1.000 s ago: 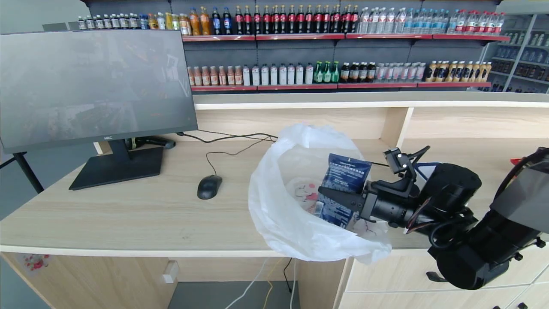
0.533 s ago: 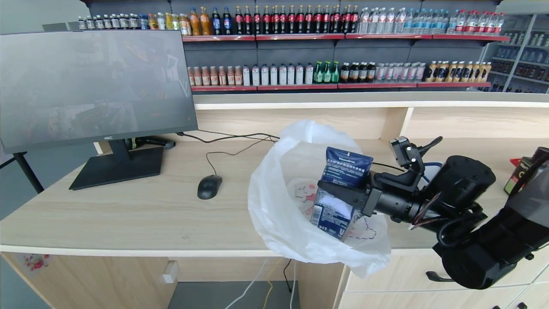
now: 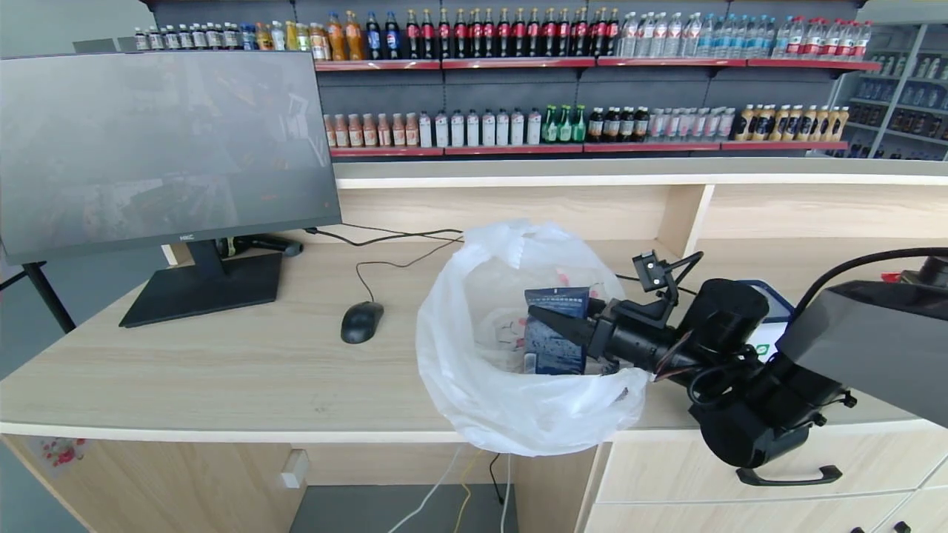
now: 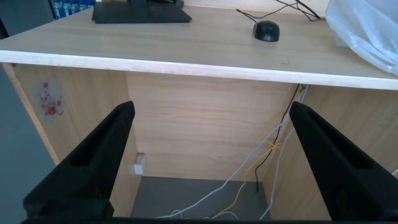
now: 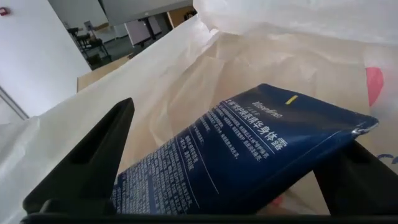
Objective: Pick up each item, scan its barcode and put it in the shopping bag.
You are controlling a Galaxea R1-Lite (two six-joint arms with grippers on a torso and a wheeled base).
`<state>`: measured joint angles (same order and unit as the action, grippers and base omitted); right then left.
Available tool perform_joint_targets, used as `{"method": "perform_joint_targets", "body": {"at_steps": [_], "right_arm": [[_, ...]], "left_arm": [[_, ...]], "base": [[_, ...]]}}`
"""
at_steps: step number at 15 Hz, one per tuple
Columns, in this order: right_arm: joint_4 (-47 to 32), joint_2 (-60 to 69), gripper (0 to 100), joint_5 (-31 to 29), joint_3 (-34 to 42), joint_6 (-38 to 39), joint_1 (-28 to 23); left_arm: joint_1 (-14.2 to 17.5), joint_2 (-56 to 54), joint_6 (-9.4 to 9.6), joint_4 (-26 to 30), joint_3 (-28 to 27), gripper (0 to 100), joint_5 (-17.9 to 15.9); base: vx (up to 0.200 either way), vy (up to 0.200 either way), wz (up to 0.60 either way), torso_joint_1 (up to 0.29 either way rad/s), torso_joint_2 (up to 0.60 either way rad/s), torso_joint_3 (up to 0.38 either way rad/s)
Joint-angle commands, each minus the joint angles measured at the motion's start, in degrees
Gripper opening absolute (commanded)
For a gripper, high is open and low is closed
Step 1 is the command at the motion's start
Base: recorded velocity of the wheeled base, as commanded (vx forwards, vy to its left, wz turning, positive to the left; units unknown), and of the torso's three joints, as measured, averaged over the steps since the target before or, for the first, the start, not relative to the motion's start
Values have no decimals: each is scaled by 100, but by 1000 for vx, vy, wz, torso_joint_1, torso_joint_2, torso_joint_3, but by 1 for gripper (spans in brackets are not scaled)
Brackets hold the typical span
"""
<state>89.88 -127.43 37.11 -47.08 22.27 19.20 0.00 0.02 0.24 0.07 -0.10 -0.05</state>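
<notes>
A white plastic shopping bag (image 3: 518, 414) stands open on the wooden counter (image 3: 222, 370). My right gripper (image 3: 563, 329) reaches into its mouth from the right. A dark blue packet (image 3: 552, 344) stands tilted inside the bag, against the gripper. In the right wrist view this packet (image 5: 249, 149) lies slantwise between the fingers (image 5: 81, 168), which are spread wide, with the bag's lining (image 5: 186, 81) behind it. My left gripper (image 4: 210, 109) hangs open and empty in front of the counter's front edge, facing the space under the counter.
A monitor (image 3: 163, 148) stands at the left with a black handheld scanner (image 3: 259, 244) behind its foot. A mouse (image 3: 361, 322) and cables lie in the middle. A white and blue item (image 3: 766, 307) sits behind my right arm. Bottle shelves line the back wall.
My right arm has moved left, and the blue packet now sits lower in the bag. The bag's rim has shifted and folded around the gripper.
</notes>
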Motion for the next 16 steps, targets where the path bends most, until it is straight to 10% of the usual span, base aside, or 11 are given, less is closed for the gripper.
{"method": "perform_joint_targets", "body": {"at_steps": [1, 16], "right_arm": [[12, 78, 100, 7, 6, 5, -66], [12, 1414, 100, 288, 718, -1436, -320]], "left_arm": [[0, -2, 2, 1, 1, 100, -4], [0, -2, 2, 1, 1, 100, 5]], "base": [[0, 0, 0, 0, 0, 0], [0, 0, 0, 0, 0, 0]]}}
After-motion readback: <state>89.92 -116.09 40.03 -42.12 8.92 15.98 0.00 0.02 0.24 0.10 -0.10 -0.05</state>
